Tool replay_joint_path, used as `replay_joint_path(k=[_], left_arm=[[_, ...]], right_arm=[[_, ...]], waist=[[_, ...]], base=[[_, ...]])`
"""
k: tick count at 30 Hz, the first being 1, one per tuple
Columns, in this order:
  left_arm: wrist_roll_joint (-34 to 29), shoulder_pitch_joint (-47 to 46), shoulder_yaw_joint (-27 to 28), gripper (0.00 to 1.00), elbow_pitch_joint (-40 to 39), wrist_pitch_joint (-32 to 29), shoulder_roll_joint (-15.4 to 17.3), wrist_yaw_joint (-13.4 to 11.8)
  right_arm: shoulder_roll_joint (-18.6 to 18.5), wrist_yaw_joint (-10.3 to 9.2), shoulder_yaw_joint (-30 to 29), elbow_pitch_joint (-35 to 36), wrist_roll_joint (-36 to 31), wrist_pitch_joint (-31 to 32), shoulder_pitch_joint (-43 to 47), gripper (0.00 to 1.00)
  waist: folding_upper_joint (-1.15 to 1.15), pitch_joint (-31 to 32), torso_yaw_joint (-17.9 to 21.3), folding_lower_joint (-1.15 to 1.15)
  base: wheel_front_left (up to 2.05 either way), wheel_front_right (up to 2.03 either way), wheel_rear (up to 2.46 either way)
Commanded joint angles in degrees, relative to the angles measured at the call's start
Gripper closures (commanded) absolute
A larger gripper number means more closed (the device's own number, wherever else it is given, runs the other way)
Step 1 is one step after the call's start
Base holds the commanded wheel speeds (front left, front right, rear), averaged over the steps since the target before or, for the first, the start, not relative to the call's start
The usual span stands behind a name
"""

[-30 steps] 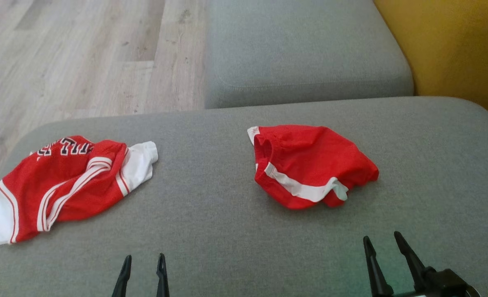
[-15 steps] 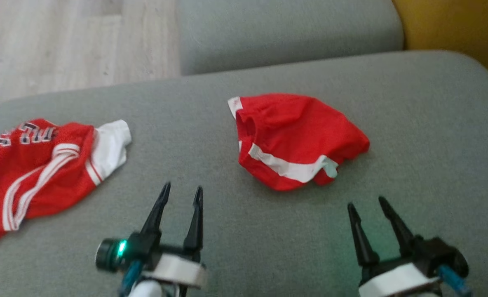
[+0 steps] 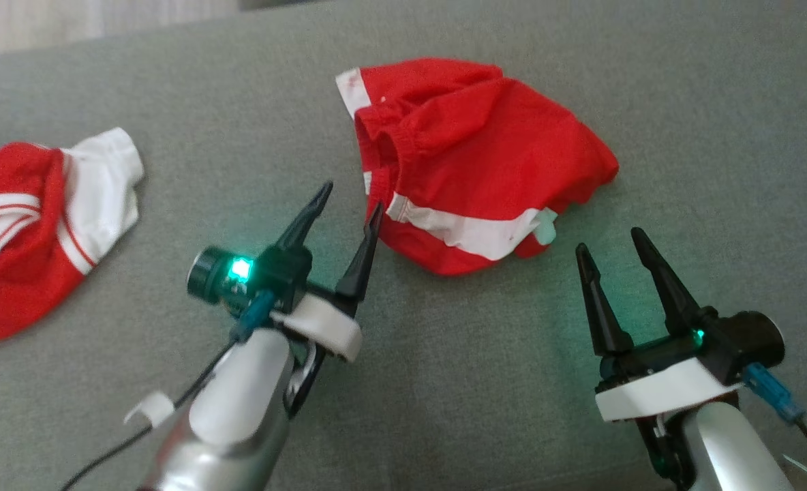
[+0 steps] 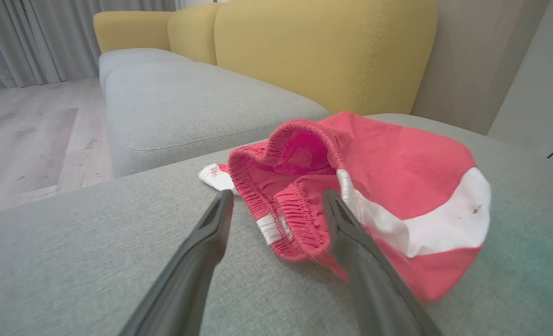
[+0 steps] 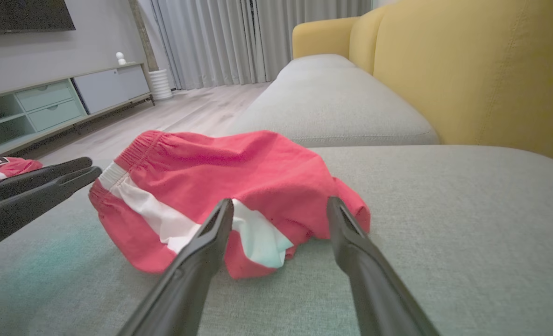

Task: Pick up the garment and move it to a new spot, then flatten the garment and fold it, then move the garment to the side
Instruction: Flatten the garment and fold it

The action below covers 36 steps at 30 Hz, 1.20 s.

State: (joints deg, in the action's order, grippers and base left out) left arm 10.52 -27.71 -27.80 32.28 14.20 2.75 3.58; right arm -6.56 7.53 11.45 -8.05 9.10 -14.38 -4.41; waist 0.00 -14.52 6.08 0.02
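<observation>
Red shorts (image 3: 475, 157) lie crumpled, upper centre of the head view, on the grey cushion (image 3: 444, 382). Left gripper (image 3: 352, 194) gapes just short of the waistband (image 4: 300, 219). Right gripper (image 3: 608, 239) is spread too, near the hem. Bite deep into that elastic and lift level!

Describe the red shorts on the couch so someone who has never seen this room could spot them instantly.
On the wide grey sofa cushion, look just ahead of the left hand and right hand. The red shorts lie bunched there, with an elastic waistband and one broad white band; the jersey off to the left has thin stripes and a white sleeve instead.
</observation>
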Motion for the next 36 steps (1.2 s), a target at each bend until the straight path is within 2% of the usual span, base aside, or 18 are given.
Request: replay_joint_path(k=[1,7,11,19,23,31,36], left_arm=[[-0.43,-2.81,1.08,0.0,-0.66,0.19,0.13,0.26],[-0.08,-7.12,-0.58,0.0,3.2,0.23,0.13,1.36],[0.06,-7.74,-0.69,0.0,3.55,0.47,0.25,1.25],[0.03,-3.82,1.47,0.0,-6.62,0.77,1.73,-1.75],[0.95,0.91,1.64,0.0,-15.33,0.76,2.66,-1.27],[1.53,3.41,-1.51,0.0,-15.48,-6.58,4.3,0.54],[2.64,2.87,-2.25,0.01,-15.25,-7.73,4.37,1.35]], right_arm=[[-0.86,-0.04,1.6,2.14,0.54,-0.62,-1.76,0.0],[-1.72,-0.04,2.52,2.85,1.0,-0.62,-2.48,0.0],[-1.43,-0.04,2.91,2.83,1.05,-0.62,-2.85,0.0],[0.04,-0.04,2.18,3.12,0.79,-0.62,-2.86,0.0],[0.3,-0.04,2.09,3.24,0.62,-0.62,-2.85,0.0],[0.27,-0.04,2.19,3.19,0.37,-0.62,-3.02,0.0],[0.04,-0.04,2.33,3.0,-0.05,-0.62,-3.43,0.0]], waist=[[0.0,-2.57,0.86,-0.02],[0.0,-4.9,1.96,-0.02],[0.0,-5.38,2.84,-0.02],[0.0,-5.37,4.2,-0.02],[0.0,-5.55,4.68,-0.02],[0.0,-5.9,4.99,-0.02],[0.0,-6.03,5.62,-0.02]], base=[[0.0,0.0,0.0],[0.0,0.0,0.0],[0.0,0.0,0.0],[0.0,0.0,0.0],[0.0,0.0,0.0],[0.0,0.0,0.0],[0.0,0.0,0.0]])
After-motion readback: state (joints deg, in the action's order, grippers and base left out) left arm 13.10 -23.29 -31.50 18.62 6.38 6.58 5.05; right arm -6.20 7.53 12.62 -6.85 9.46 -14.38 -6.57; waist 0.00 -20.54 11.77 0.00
